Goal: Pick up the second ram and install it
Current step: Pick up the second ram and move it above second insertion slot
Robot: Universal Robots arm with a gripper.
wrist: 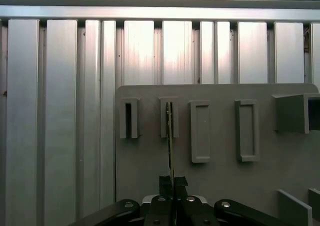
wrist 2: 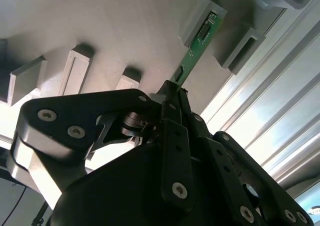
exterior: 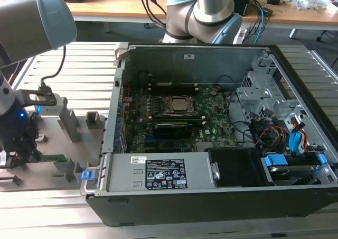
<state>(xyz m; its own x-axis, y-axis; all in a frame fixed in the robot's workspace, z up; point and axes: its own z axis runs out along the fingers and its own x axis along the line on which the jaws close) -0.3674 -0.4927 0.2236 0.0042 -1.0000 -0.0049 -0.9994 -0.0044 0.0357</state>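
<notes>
Gripper [wrist 2: 172, 93] in the second wrist view: fingers pressing together, pinching the near end of the second ram [wrist 2: 196, 51]. The stick's far end is sitting in a grey holder block [wrist 2: 192, 21]. In the first wrist view the stick is showing edge-on, running from the fingertips into a slotted holder.

Step in hand, as I judge it, is the pick-up. Doing it well is calling for a straight pull along the slot with no twist. The grip should be sitting square, so the thin board is not bending or scraping the block walls.

The fixture plate [wrist: 220, 186] is carrying more holder blocks and lying on the slatted aluminium table [wrist: 60, 111].

In the exterior view, gripper and ram are sitting at lower left. The open computer case [exterior: 200, 196] is taking up centre and right, well apart from the ram, with the motherboard [exterior: 211, 125] and CPU socket [exterior: 179, 106] inside. Behind it, at upper centre, the arm's base [exterior: 203, 11] is standing. A wooden desk [exterior: 105, 9] with cables is running along the top.
</notes>
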